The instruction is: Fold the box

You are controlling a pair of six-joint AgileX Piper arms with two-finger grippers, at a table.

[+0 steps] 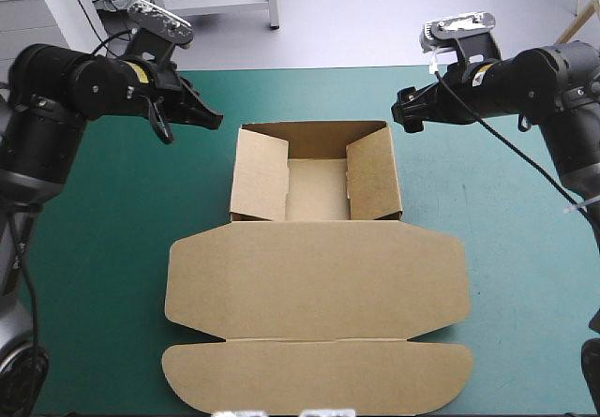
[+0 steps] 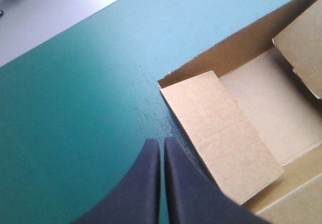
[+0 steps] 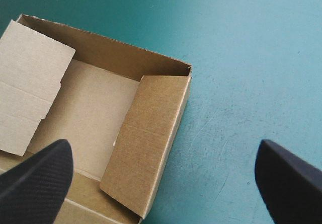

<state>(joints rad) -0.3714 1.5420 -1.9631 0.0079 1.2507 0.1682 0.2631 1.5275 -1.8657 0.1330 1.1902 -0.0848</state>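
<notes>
The brown box (image 1: 319,281) sits mid-table as an open tray: its walls are raised, two side flaps lean inward, and the lid lies flat toward the near edge. My left gripper (image 1: 208,115) hovers off the tray's far left corner, shut with nothing in it. In the left wrist view the gripper (image 2: 162,151) meets in a point beside the box's (image 2: 221,128) left flap. My right gripper (image 1: 405,110) hangs open above the far right corner. In the right wrist view the gripper (image 3: 162,148) stands wide apart over the box's (image 3: 95,113) right wall.
The teal-green cover (image 1: 112,248) runs bare on both sides of the box. The table's far edge (image 1: 300,68) lies a short way beyond the tray's back wall, with grey floor behind it.
</notes>
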